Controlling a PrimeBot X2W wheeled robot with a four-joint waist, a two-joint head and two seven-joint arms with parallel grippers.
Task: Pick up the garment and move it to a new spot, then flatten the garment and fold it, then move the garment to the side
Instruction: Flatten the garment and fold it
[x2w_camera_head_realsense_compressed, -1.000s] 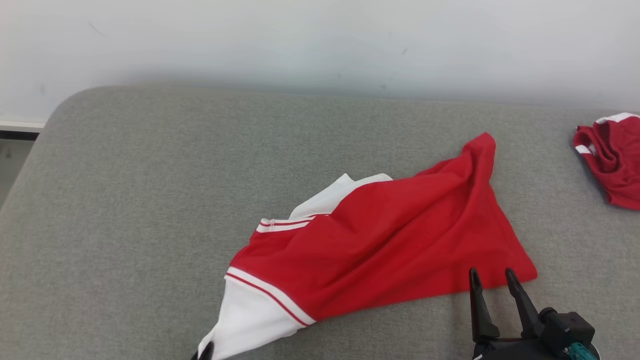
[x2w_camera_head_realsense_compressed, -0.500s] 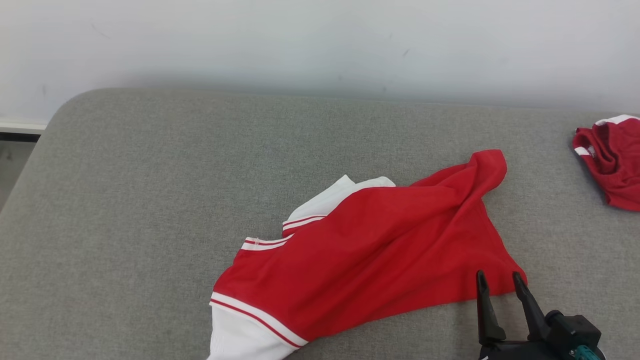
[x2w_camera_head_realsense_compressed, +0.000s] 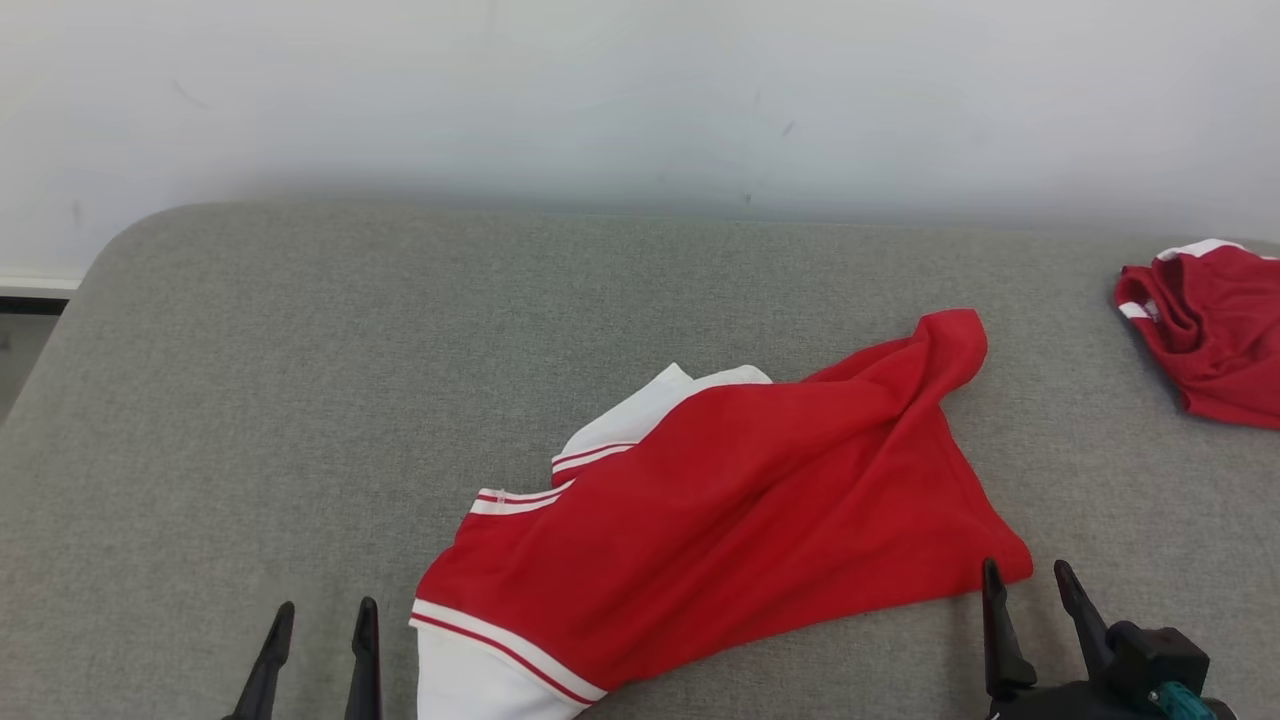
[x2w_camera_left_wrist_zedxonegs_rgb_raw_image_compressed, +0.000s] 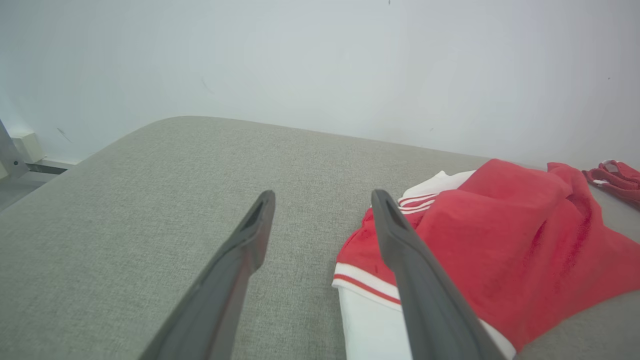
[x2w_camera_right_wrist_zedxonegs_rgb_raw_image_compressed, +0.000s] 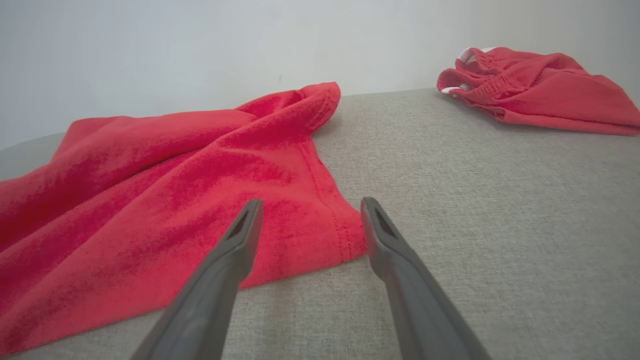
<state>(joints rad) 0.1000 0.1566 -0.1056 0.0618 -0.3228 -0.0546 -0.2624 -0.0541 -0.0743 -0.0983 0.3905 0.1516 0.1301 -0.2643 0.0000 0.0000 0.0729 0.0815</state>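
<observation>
Red and white, the garment (x2w_camera_head_realsense_compressed: 740, 500) lies crumpled on the grey fabric surface (x2w_camera_head_realsense_compressed: 300, 400), between the two pairs of fingers. The left fingers (x2w_camera_head_realsense_compressed: 268, 660) stand wide apart and hold nothing. The garment's white panel, edged with red and white stripes, lies just to their right, and the head view shows it apart from them. In the left wrist view the right-hand finger crosses in front of that white cloth; whether it touches cannot be told. The right fingers (x2w_camera_head_realsense_compressed: 998, 630) are also spread wide and empty. Their tips are just beside the garment's red hem corner, which in the right wrist view lies between and just beyond the two tips. Farther ahead of the right fingers and off to their right, well apart from them, a second red garment (x2w_camera_head_realsense_compressed: 1200, 340) sits bunched on the surface. A pale wall (x2w_camera_head_realsense_compressed: 600, 90) rises beyond both pairs of fingers.
</observation>
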